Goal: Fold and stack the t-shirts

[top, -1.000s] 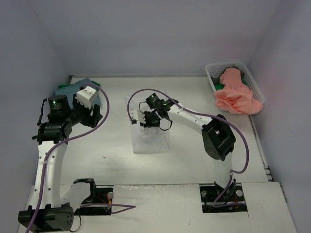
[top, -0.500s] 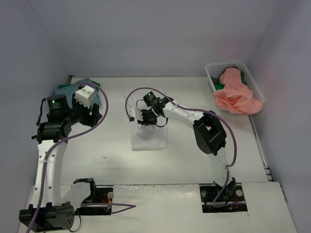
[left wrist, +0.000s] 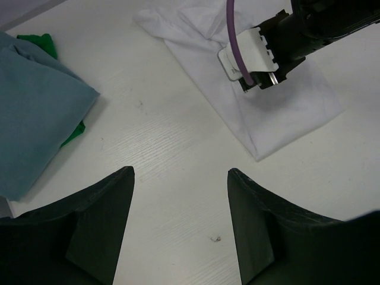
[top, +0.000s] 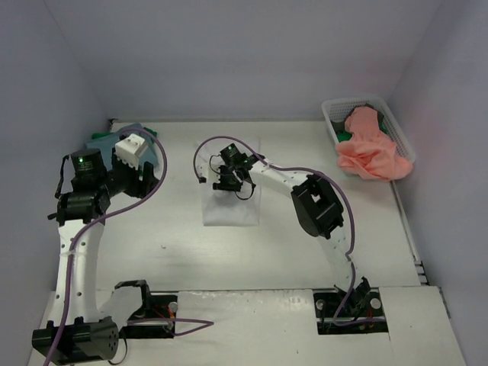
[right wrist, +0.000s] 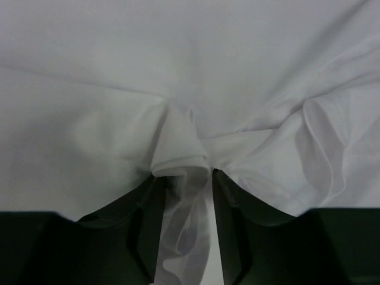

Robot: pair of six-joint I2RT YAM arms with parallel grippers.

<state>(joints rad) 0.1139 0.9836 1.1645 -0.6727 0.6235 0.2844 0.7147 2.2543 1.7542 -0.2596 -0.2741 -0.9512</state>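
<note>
Your left gripper (left wrist: pixel 181 175) hung partly open and empty over the table (left wrist: pixel 154 136). Your right gripper (right wrist: pixel 185 178) had its jaws slightly apart around a raised fold of the white t-shirt (top: pixel 229 212) lying mid-table; you couldn't tell whether it gripped. The blue t-shirt (left wrist: pixel 35 101) lay far left.

White table (top: pixel 175 225) bears white t-shirt (top: pixel 229 213), blue t-shirt (top: pixel 103 142), basket (top: pixel 329 114)

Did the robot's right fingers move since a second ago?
Yes. Seen from the top, the right fingers slid toward the back wall, over the white t-shirt.
</note>
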